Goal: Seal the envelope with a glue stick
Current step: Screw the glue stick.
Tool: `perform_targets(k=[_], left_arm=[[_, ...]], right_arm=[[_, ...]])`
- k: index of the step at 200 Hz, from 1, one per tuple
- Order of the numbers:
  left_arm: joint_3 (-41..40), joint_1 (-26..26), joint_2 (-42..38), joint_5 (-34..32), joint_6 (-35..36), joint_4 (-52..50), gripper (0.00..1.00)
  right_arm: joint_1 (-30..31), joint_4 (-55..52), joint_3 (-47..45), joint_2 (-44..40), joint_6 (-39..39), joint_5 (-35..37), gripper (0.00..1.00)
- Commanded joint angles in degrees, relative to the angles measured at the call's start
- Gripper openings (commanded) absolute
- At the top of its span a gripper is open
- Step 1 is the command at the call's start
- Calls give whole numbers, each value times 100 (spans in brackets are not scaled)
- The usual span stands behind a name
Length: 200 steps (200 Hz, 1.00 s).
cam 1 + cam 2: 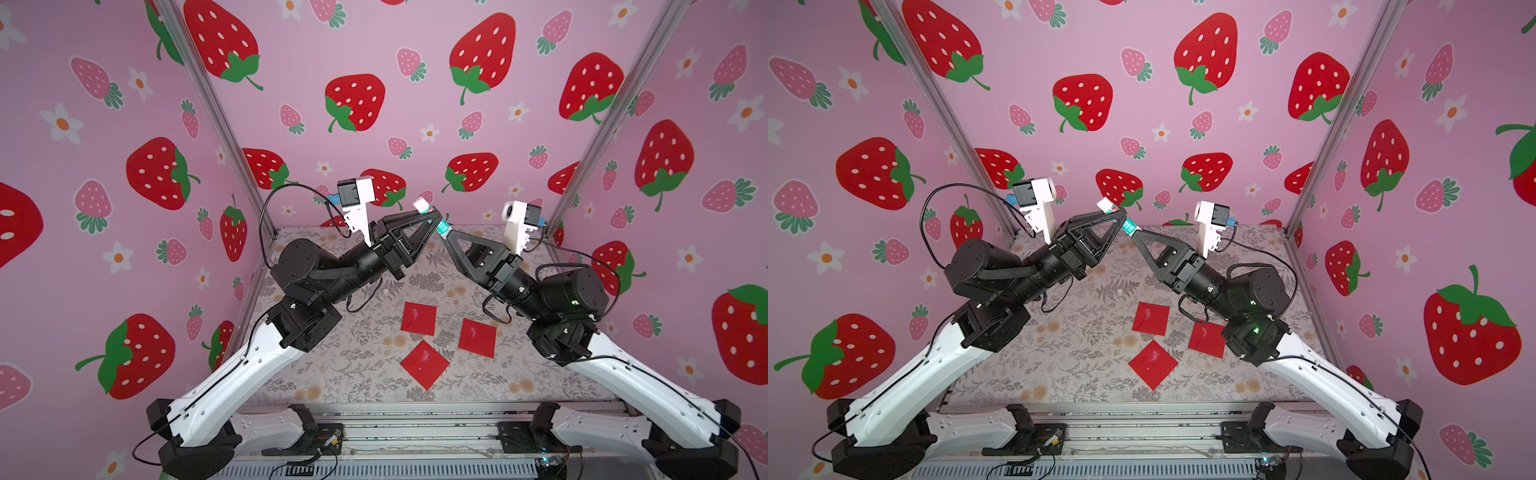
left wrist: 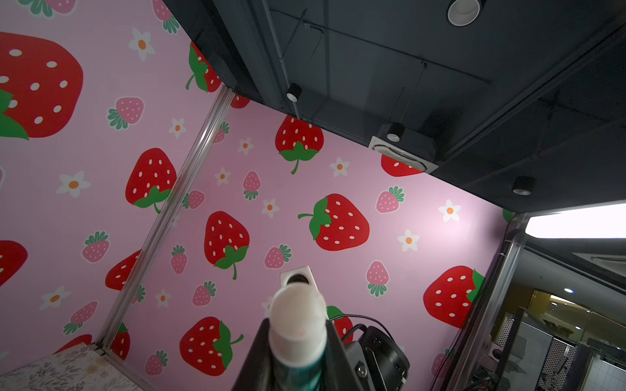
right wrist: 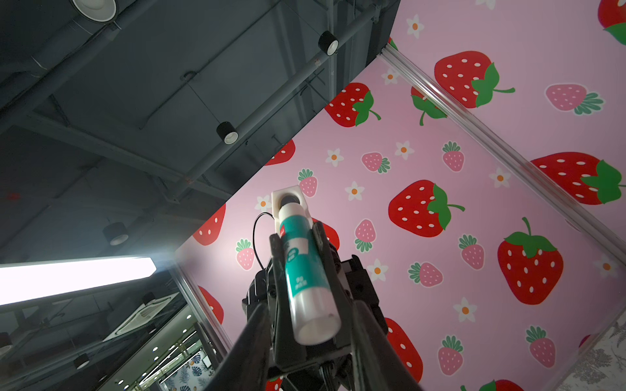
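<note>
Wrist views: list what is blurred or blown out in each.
Left wrist view: the glue stick, close to the lens, is out of focus; the light panel is blown out. Right wrist view: the glue stick's teal label is fairly sharp, its near end soft; the light panel glares white.

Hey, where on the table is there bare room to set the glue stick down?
Free: the table's near-left cloth, bordered by the left arm and the near envelope; also the strip along the near edge. Crowded: centre-right, where the far envelope and the right envelope sit close by, the last near the right arm.
</note>
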Motion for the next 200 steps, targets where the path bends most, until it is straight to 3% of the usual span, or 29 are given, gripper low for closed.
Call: perform_targets(k=[1,40,66,85,114,151,169,182,200], left_arm=[[39,0,-20,35,37,239,0],[27,2,-12,68,8,248,0],[10,2,-2,63,-25,257,0],[4,0,-11,57,-46,240,0],[-31,0,-29,28,-98,240,0],[-90,2,-20,-38,-186,240,0],[-126,2,-3,-73,-214,243,0],[-132,2,15,-74,-247,261,0],[-136,2,46,-60,-306,287,0]], right_arm=[[9,319,178,46,44,-100,37],[9,329,240,124,-100,-130,31],[11,299,169,120,-959,-24,24],[14,361,-17,28,-2163,326,16],[17,358,42,53,-4807,515,11],[14,307,22,118,-8901,-932,14],[18,425,-37,153,-9650,-685,19],[14,602,-44,200,-9733,-387,29],[14,676,14,276,-9751,-217,34]])
